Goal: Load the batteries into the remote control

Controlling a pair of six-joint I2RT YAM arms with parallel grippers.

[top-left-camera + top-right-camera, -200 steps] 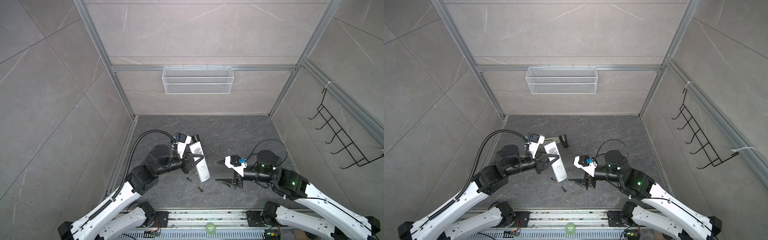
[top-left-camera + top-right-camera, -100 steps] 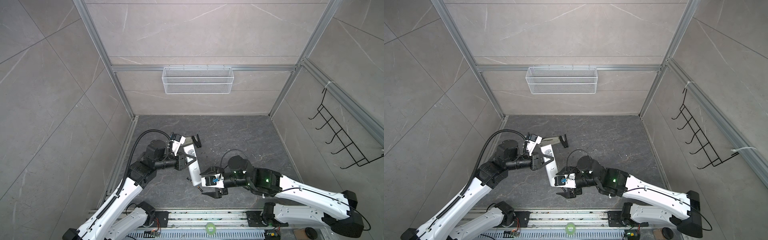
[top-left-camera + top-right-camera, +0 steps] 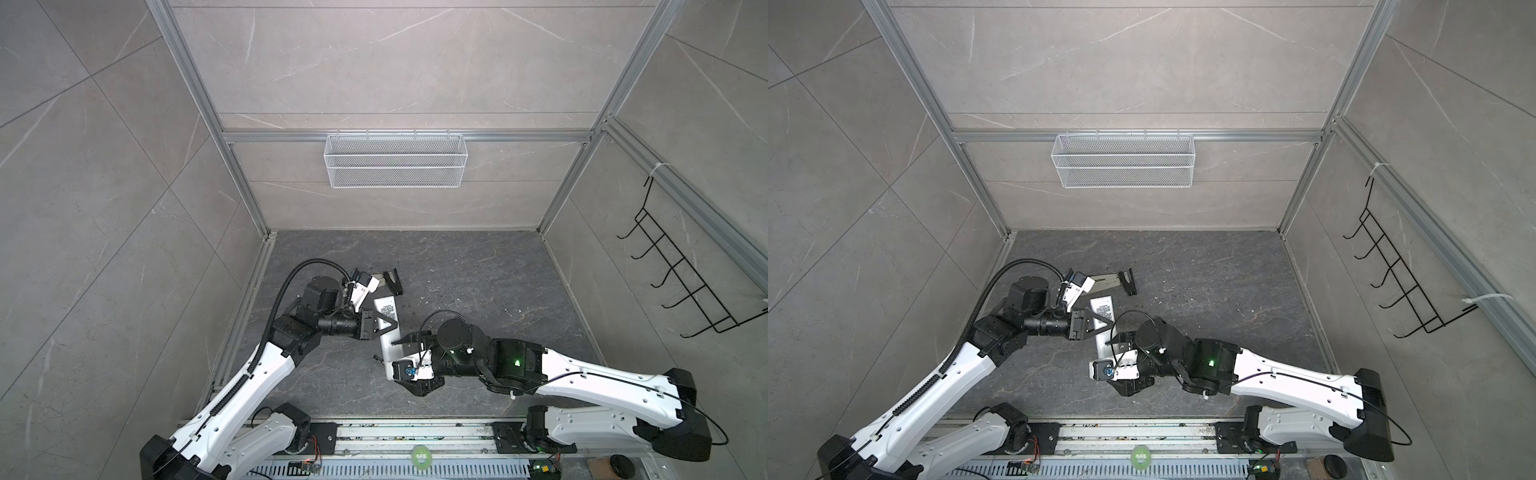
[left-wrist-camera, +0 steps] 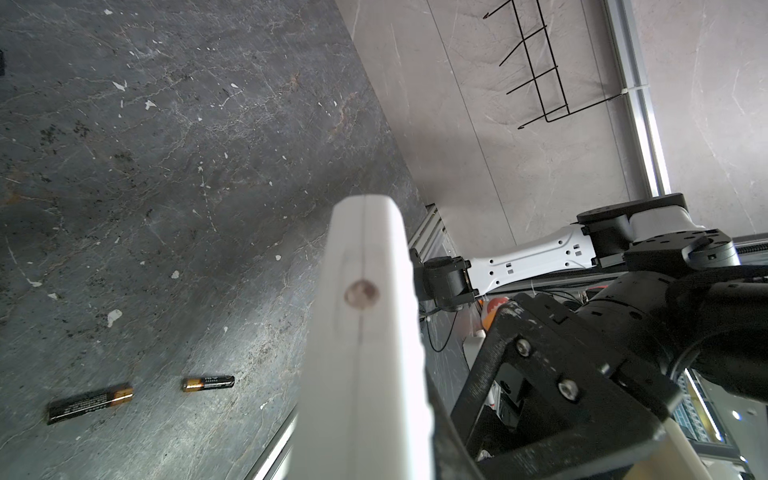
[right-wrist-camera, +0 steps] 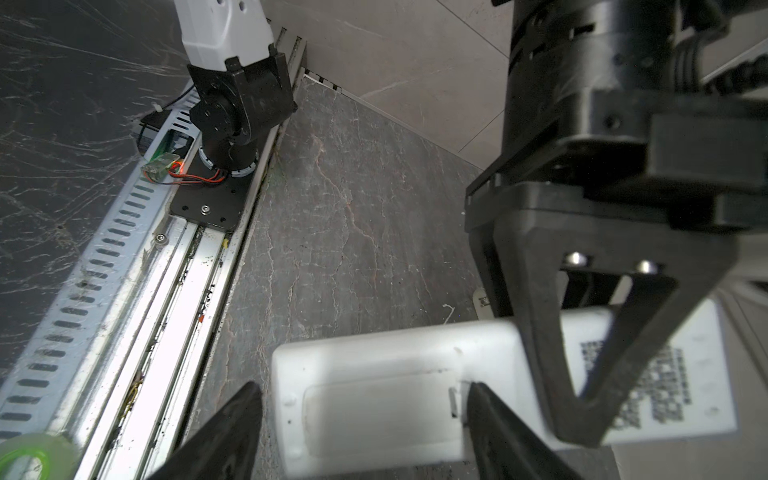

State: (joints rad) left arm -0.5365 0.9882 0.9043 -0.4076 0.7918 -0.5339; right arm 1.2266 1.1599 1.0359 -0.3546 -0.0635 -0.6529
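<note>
The right gripper (image 5: 361, 390) has swung in from the right and now straddles the cover end of the remote control (image 3: 388, 351), jaws spread, gripping nothing; opening the still-shut cover looks next; the left gripper (image 3: 390, 328) stays clenched on the remote, label side up; one remote, two batteries (image 4: 208, 382) loose on the table (image 4: 166, 166), two arms

Pale grey marble-look tiled walls (image 3: 395, 62) in silver aluminium framing (image 3: 187, 83) enclose a dark grey veined stone counter (image 3: 478, 270). A white wire-mesh basket (image 3: 394, 166) hangs above the counter's far edge, and a black wire hook rack (image 3: 681, 282) above its right edge.
</note>
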